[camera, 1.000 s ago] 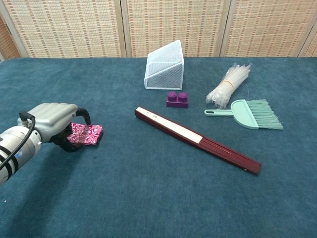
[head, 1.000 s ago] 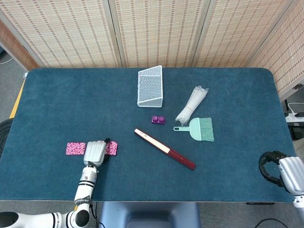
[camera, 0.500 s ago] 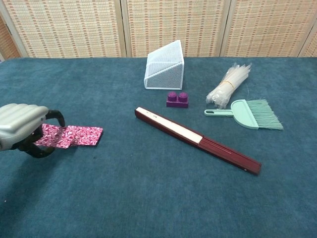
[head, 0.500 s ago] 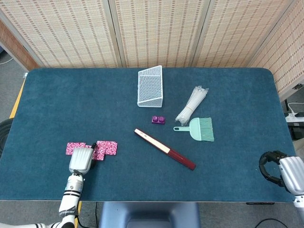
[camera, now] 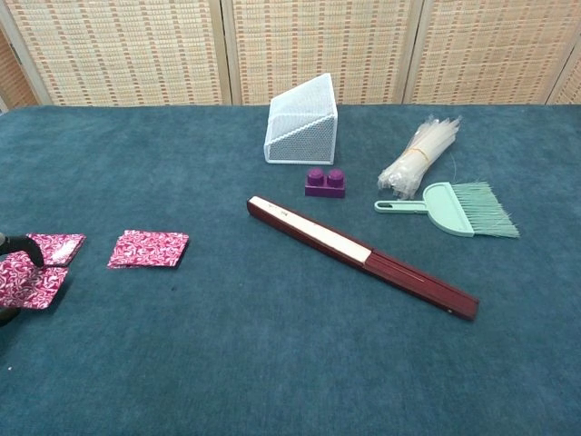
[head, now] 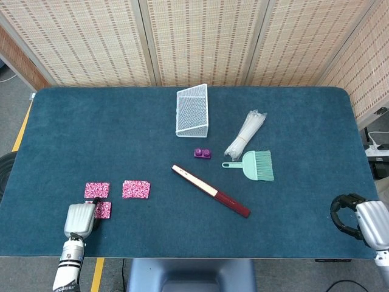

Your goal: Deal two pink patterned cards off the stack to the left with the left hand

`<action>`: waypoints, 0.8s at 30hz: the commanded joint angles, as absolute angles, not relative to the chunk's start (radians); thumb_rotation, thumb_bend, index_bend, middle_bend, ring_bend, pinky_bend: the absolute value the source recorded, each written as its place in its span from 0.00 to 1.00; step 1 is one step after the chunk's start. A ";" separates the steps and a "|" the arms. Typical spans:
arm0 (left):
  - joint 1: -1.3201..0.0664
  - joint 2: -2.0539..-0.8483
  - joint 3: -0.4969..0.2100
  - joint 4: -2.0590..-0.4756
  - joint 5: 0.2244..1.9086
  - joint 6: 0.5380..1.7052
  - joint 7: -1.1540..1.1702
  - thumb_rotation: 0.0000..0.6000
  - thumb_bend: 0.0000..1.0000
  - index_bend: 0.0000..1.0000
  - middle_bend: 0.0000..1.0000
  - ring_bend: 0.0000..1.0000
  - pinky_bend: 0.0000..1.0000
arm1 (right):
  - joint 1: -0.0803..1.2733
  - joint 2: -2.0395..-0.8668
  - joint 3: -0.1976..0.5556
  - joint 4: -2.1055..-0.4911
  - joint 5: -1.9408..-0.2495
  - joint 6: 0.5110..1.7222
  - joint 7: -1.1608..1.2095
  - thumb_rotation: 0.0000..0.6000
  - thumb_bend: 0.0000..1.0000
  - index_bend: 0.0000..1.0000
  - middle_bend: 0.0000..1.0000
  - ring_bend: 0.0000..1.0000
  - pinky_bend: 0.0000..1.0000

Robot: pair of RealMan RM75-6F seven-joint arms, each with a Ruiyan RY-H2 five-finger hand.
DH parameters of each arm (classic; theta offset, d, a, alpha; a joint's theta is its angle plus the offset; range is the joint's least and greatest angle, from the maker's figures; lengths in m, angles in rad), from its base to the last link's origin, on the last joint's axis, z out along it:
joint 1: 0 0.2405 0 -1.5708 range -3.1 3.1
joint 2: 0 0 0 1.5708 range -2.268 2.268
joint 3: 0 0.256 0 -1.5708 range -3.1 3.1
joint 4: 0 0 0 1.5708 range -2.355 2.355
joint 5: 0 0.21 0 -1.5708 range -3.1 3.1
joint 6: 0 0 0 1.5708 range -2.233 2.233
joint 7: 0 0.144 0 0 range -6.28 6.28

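Note:
The stack of pink patterned cards (head: 135, 189) (camera: 149, 249) lies on the blue table left of centre. One dealt card (head: 97, 190) (camera: 56, 248) lies flat to its left. A second pink card (head: 103, 210) (camera: 27, 280) sits nearer the front edge, partly under my left hand (head: 79, 219), whose dark fingertip (camera: 20, 250) arches onto it at the chest view's left border. The hand grips this card. My right hand (head: 364, 220) hangs at the table's front right corner, fingers curled in on nothing.
A closed dark red fan (head: 210, 190) (camera: 361, 255) lies diagonally mid-table. Behind it are a purple brick (head: 202, 152), a white mesh basket (head: 192, 111), a bundle of white ties (head: 245, 134) and a mint green brush (head: 255, 165).
My left hand has pulled back left and toward the front edge, dragging a second card off the stack. The stack and the first dealt card now lie uncovered. The right hand has stayed still.

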State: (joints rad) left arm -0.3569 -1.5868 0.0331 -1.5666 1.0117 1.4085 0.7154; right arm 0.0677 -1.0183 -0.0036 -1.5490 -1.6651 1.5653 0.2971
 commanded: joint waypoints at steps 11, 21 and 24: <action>-0.329 -1.601 0.010 -1.541 1.011 1.383 0.712 1.00 0.32 0.18 1.00 1.00 1.00 | 0.068 -1.019 -0.003 -1.549 -1.663 1.563 0.294 1.00 0.37 0.66 0.58 0.52 0.80; -0.317 -1.551 0.009 -1.645 1.074 1.417 0.739 1.00 0.31 0.18 1.00 1.00 1.00 | 0.070 -1.020 -0.002 -1.549 -1.662 1.561 0.293 1.00 0.37 0.66 0.58 0.52 0.80; -0.312 -1.533 0.005 -1.673 1.170 1.459 0.684 1.00 0.29 0.29 1.00 1.00 1.00 | 0.071 -1.021 -0.001 -1.549 -1.659 1.559 0.293 1.00 0.37 0.66 0.58 0.52 0.80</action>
